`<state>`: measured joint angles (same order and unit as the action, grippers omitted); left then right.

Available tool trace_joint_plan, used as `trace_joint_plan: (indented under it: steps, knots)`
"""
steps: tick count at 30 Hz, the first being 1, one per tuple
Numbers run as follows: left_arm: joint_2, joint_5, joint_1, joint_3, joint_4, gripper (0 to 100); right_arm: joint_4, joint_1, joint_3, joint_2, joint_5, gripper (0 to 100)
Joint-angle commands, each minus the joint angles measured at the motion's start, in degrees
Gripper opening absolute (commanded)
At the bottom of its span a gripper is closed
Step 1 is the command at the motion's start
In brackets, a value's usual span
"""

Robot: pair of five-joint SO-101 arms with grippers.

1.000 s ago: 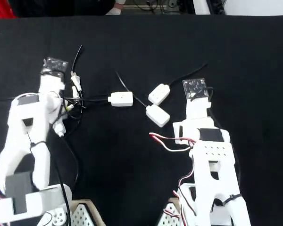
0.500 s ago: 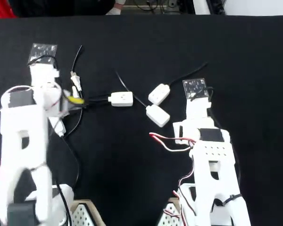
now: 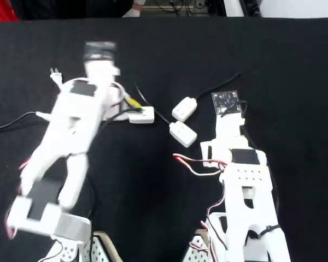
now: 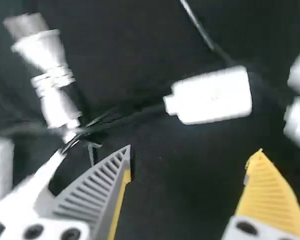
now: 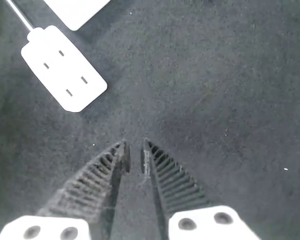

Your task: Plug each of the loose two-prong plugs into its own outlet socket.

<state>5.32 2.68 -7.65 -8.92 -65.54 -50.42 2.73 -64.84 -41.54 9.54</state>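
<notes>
Progress check, high view: none of the plugging looks done. Loose plug (image 3: 56,76) is lying toward the desk's (image 3: 295,65) far-left corner, prongs bare. Three white sockets are sitting around the desk's middle: first socket (image 3: 143,114), second socket (image 3: 184,108), third socket (image 3: 182,134). Nothing is sitting in any of them, as far as shows. Left arm (image 3: 71,125) is leaning across toward the first socket, with the left gripper (image 3: 130,105) hanging just beside it. Right arm (image 3: 238,169) is standing just right of the other two sockets. Left wrist view: jaws are standing wide apart and gripping nothing. First socket (image 4: 210,95) is lying beyond the tips, and a blurred plug (image 4: 47,80) is lying off to one side, prongs hard to make out. Right wrist view: right gripper (image 5: 135,150) is hanging over bare black cloth, jaws drawn nearly together on nothing. Nearby socket (image 5: 62,67), which of the three I cannot tell, is showing two pairs of slots, all unfilled. Judging from this, every plug is waiting to be picked up and seated.
</notes>
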Motion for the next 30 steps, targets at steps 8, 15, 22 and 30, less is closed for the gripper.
trace_joint_plan:
  steps: [8,15,22,30]
  knots:
    - [8.0,46.33,-0.75,7.96,6.51,32,0.44,-0.62,0.4,0.04,-0.09,4.6]
    - [8.53,56.0,0.22,1.19,19.25,32,0.44,-0.62,0.57,0.04,0.0,4.6]
    - [13.27,62.51,1.45,-5.14,29.01,26,0.53,-0.7,0.57,0.13,0.0,4.6]
    - [13.8,62.24,-1.01,-3.82,14.15,8,0.53,-0.97,0.4,0.13,0.0,4.6]
